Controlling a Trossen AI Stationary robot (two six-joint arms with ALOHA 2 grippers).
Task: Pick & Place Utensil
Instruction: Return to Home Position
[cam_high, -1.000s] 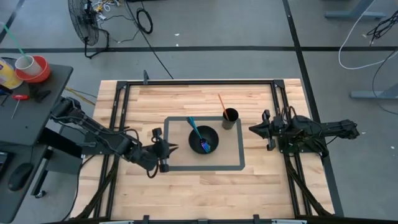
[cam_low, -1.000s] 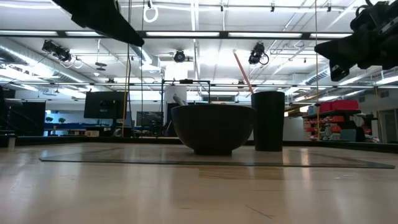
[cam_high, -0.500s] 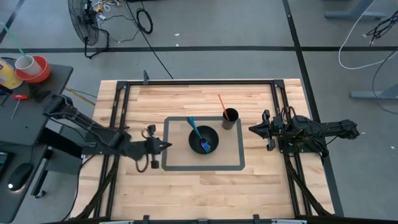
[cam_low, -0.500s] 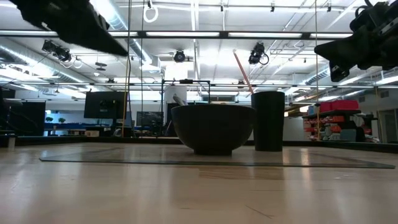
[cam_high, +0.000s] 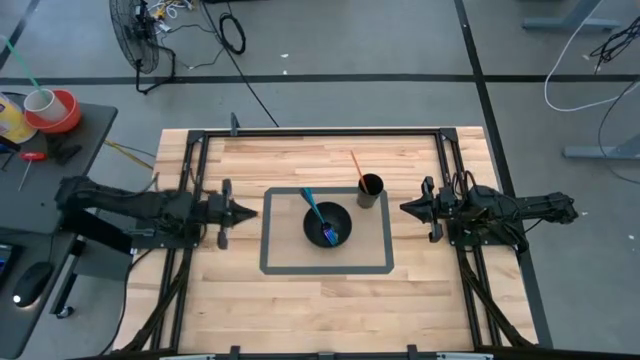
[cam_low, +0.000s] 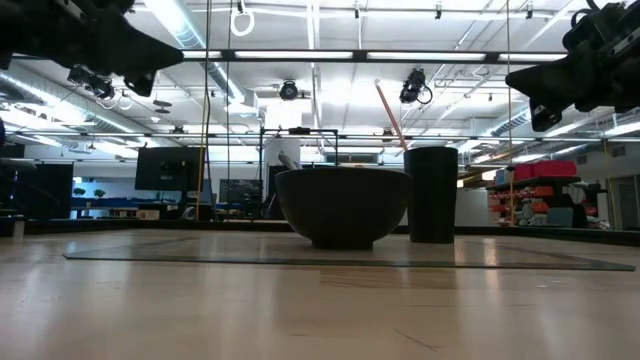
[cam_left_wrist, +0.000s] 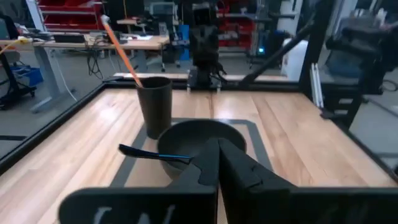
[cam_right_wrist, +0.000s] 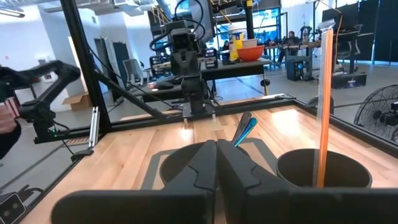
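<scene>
Drawn back from the black bowl (cam_high: 328, 226), the left gripper (cam_high: 246, 212) hangs empty, jaws pressed together. Inside the bowl lies the blue fork (cam_high: 313, 205). Opposite waits the right gripper (cam_high: 406, 208), jaws closed too. Homing seems nearly finished; only settling remains.

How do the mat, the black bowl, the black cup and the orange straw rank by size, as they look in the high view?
1. mat, by far the largest.
2. black bowl.
3. black cup.
4. orange straw: longer than the cup is wide, but very thin, so smallest in area.
</scene>
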